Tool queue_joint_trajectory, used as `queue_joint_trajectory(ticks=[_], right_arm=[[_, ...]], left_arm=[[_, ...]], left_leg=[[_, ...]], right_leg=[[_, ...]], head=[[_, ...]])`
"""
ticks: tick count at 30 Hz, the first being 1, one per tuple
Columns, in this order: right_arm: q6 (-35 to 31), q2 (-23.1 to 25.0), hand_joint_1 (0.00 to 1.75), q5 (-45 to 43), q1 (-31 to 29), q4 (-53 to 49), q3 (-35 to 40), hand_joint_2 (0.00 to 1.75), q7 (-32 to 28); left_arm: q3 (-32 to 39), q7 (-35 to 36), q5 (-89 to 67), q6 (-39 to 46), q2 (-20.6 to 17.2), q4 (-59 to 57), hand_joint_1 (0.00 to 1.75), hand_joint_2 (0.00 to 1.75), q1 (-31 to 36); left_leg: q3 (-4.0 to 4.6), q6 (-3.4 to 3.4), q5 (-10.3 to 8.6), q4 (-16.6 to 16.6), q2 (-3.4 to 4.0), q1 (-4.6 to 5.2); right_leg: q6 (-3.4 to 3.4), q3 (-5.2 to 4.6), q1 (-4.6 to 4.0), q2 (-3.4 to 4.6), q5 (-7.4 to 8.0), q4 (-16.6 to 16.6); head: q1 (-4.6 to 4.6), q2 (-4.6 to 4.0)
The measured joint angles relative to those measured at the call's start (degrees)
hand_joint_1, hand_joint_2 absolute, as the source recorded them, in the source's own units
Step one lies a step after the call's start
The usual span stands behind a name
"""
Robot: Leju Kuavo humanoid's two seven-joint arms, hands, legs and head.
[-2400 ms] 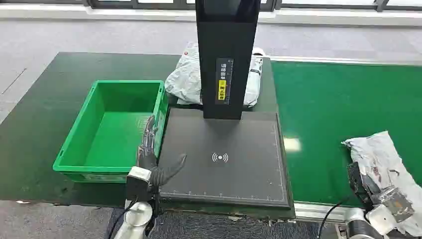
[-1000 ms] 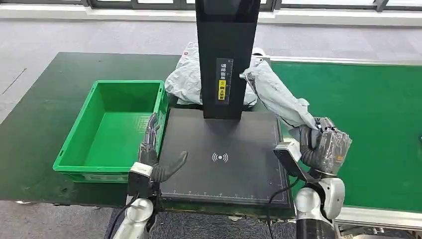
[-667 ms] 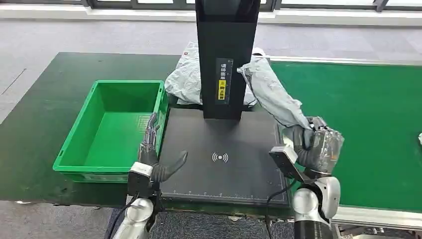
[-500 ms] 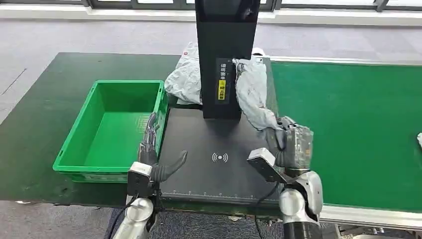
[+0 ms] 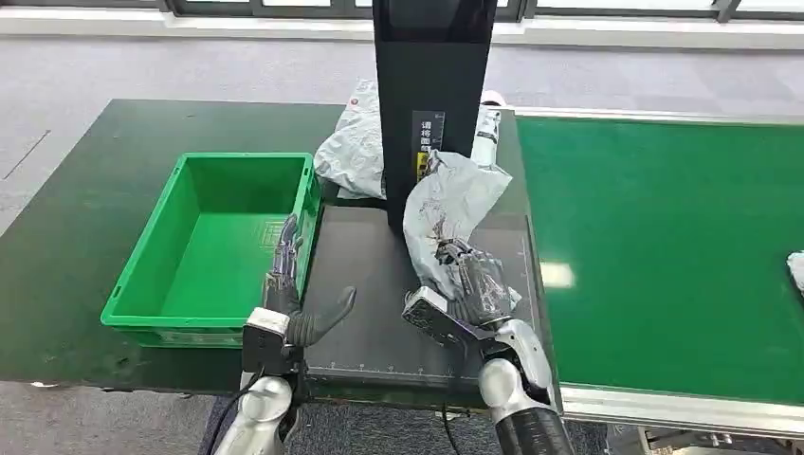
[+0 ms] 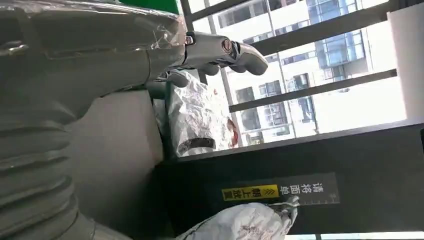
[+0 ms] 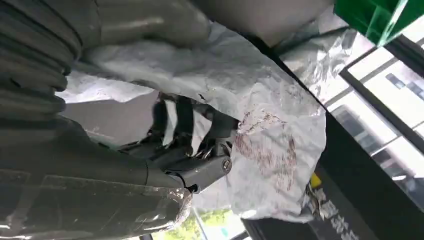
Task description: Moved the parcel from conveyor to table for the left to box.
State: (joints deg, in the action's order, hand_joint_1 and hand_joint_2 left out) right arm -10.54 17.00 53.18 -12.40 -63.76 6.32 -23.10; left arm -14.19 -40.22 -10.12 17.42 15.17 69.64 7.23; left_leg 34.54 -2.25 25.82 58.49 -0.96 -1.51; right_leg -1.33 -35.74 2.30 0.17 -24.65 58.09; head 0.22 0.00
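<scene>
A crumpled grey plastic parcel (image 5: pixel 446 210) stands over the black scanner pad (image 5: pixel 379 313), gripped at its lower end by my right hand (image 5: pixel 471 284). The right wrist view shows the parcel (image 7: pixel 260 125) wrapped over that hand's fingers (image 7: pixel 200 170). My left hand (image 5: pixel 292 299) rests at the pad's left edge beside the green box (image 5: pixel 152 275), fingers apart and holding nothing. In the left wrist view, the left hand (image 6: pixel 215 50) is spread and the parcel (image 6: pixel 245 225) shows beyond it.
A black scanner column (image 5: pixel 431 104) rises at the back of the pad, with a second grey parcel (image 5: pixel 351 152) behind it. The green conveyor (image 5: pixel 664 246) runs on the right, another parcel (image 5: pixel 794 270) at its far right edge. The dark table (image 5: pixel 66 227) surrounds the box.
My right hand has carried the parcel leftward from the conveyor's edge to above the scanner pad and raised it. The left hand has stayed still.
</scene>
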Motion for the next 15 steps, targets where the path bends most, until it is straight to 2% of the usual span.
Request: queue_joint_trajectory(ticks=[6, 7, 15], right_arm=[[0.04, -0.02, 0.00, -0.50, -0.84, 2.61, 0.59, 1.75, 0.02], [0.24, -0.02, 0.00, -1.03, -1.02, 3.17, 0.66, 0.00, -0.09], [3.97, -0.02, 0.00, -6.31, -2.53, 6.78, 0.85, 0.00, -3.45]], left_arm=[[0.02, 0.00, 0.00, 0.02, 0.00, -0.11, 0.00, 1.75, 0.00], [0.00, 0.00, 0.11, 0.04, -0.02, -0.13, 0.00, 1.75, 0.00], [0.02, 0.00, 0.61, 0.20, -0.26, -0.13, 0.00, 1.75, 0.00]], left_leg=[[0.01, 0.00, 0.00, 0.00, 0.00, 0.00], [0.01, 0.00, 0.00, 0.00, 0.00, 0.00], [-0.01, 0.00, 0.00, 0.00, 0.00, 0.00]], right_leg=[[0.00, -0.01, 0.00, 0.00, -0.01, 0.00], [0.00, -0.01, 0.00, 0.00, -0.01, 0.00], [0.00, -0.01, 0.00, 0.01, 0.00, 0.00]], head=[[0.00, 0.00], [-0.02, 0.00], [-0.02, 0.00]])
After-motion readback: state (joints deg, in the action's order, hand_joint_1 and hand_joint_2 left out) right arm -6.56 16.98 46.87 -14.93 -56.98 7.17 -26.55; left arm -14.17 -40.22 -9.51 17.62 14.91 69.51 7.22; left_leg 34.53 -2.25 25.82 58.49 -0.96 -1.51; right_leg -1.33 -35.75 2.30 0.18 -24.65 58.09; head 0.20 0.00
